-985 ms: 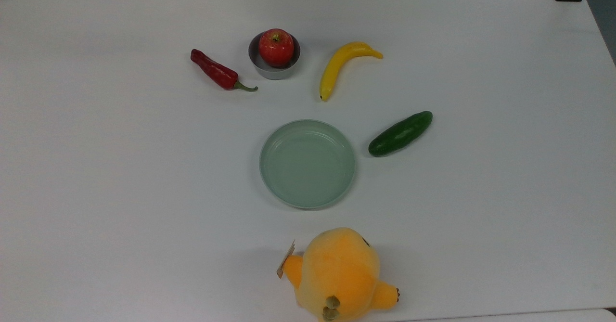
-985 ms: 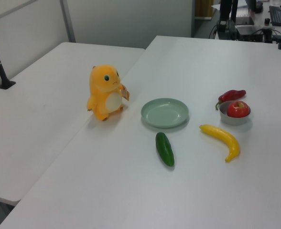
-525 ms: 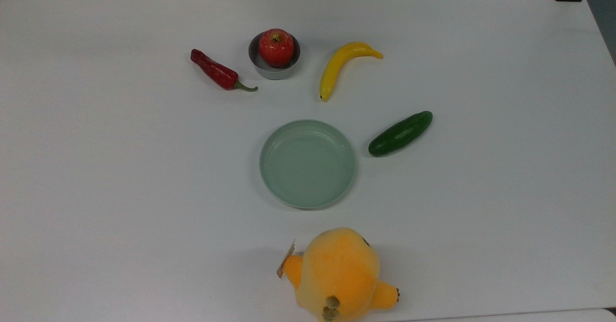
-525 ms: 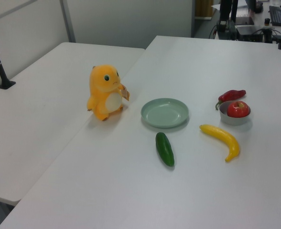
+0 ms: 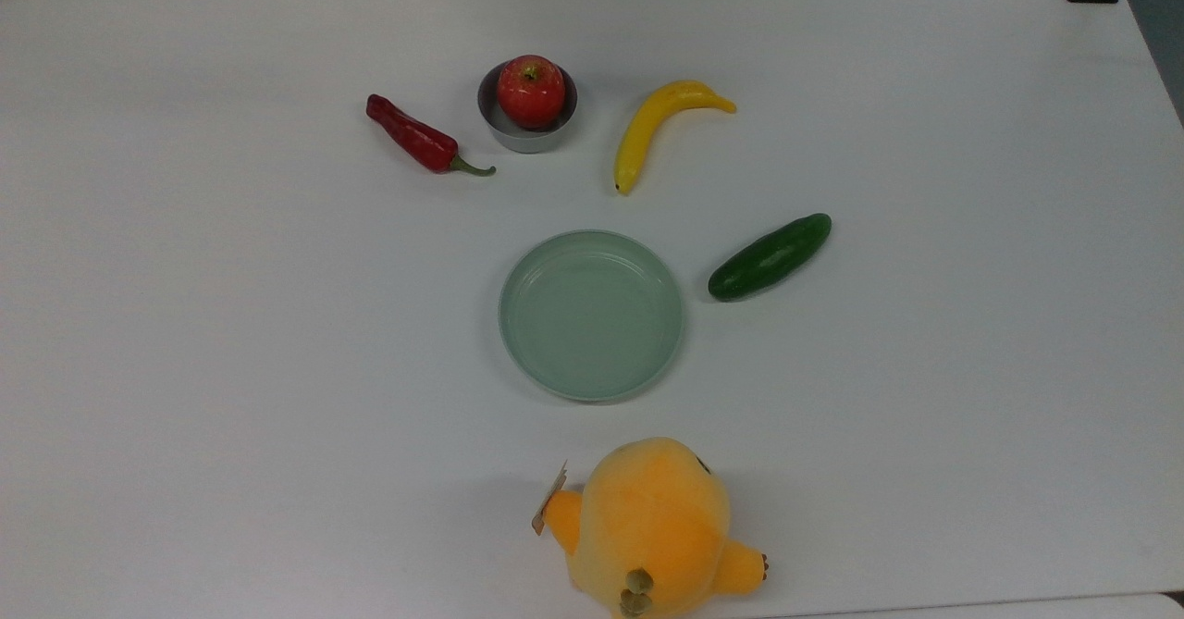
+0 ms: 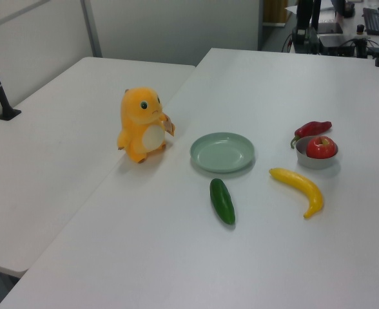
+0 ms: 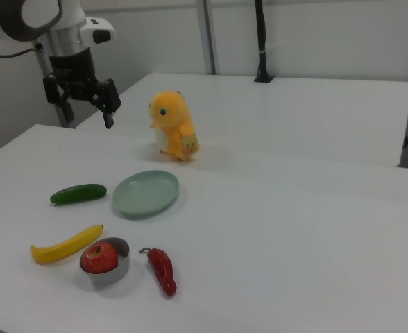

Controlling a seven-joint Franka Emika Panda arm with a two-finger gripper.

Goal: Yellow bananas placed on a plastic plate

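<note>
gripper (image 7: pixel 88 109) fingers spread, holding nothing, high over bench (image 5: pixel 925 415) | banana (image 5: pixel 654 128) flat on bench, apart from mint-green plate (image 5: pixel 592 388) | plate bare

No legible text, label, brand, number or sign is present. The small tan paper tag (image 5: pixel 549 499) attached to the orange-yellow plush toy (image 5: pixel 652 526) (at the toy's side in the top view) carries no readable print.

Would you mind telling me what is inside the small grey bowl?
A red apple sits in the bowl, stem up, rising above the rim. The bowl's floor beneath the apple is covered, so anything under it cannot be seen.
</note>
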